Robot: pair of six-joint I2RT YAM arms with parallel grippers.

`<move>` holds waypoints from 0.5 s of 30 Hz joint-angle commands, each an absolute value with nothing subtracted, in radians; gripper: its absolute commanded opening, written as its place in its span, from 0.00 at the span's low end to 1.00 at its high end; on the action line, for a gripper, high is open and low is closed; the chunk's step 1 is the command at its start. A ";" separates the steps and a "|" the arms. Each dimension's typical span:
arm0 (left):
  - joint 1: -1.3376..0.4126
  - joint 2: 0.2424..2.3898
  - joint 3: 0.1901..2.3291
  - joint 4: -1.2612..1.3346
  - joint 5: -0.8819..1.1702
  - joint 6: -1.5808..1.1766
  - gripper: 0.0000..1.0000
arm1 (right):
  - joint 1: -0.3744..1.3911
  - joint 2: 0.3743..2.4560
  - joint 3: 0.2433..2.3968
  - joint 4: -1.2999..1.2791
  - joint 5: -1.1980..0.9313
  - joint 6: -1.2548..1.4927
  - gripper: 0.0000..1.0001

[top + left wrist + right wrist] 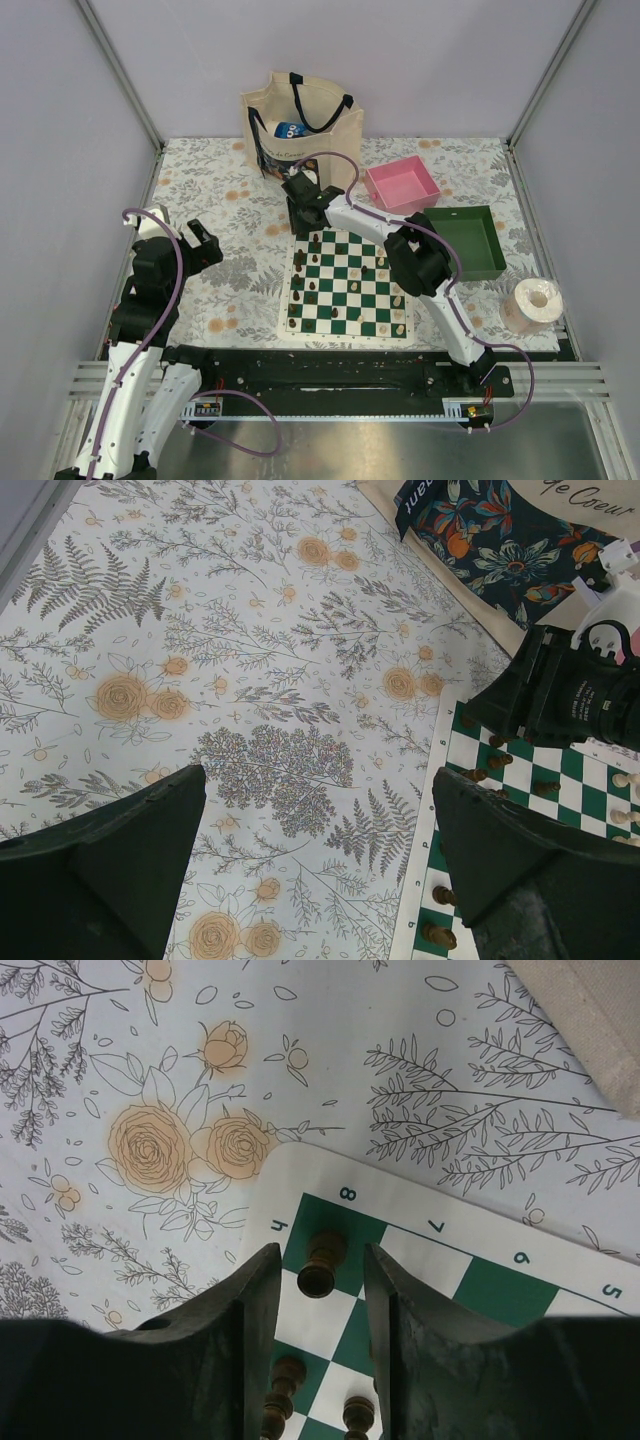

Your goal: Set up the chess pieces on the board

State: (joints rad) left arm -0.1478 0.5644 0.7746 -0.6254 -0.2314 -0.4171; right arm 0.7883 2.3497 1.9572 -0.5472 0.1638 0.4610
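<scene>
Straddling a dark piece [322, 1265] on the board [300, 1175] corner, right fingers [250, 1320] parted, not gripping — left fingers [110, 860] wide open.

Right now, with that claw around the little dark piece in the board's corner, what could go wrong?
The right gripper stands open with narrow gaps either side of the dark corner piece; lifting away crooked could tip it. Close by the jaws, other dark pieces stand on the board and might be clipped.
</scene>
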 commanded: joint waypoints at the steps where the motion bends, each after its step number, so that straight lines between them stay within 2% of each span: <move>1: -0.140 0.557 0.770 -0.565 -0.213 -0.423 0.99 | 0.782 2.278 2.006 -0.567 0.170 0.431 0.48; 4: -0.135 0.561 0.770 -0.565 -0.213 -0.422 0.99 | 0.782 2.243 2.034 -0.583 0.173 0.399 0.54; 7: -0.126 0.568 0.773 -0.568 -0.222 -0.423 0.99 | 0.782 2.195 2.040 -0.587 0.173 0.376 0.72; 9: -0.120 0.561 0.773 -0.571 -0.232 -0.423 0.99 | 0.781 2.149 2.037 -0.591 0.175 0.376 0.79; 12: -0.118 0.546 0.767 -0.572 -0.259 -0.425 0.99 | 0.779 2.082 1.987 -0.566 0.213 0.423 0.86; 15: -0.115 0.548 0.764 -0.571 -0.271 -0.425 0.99 | 0.772 2.013 1.902 -0.513 0.235 0.474 0.87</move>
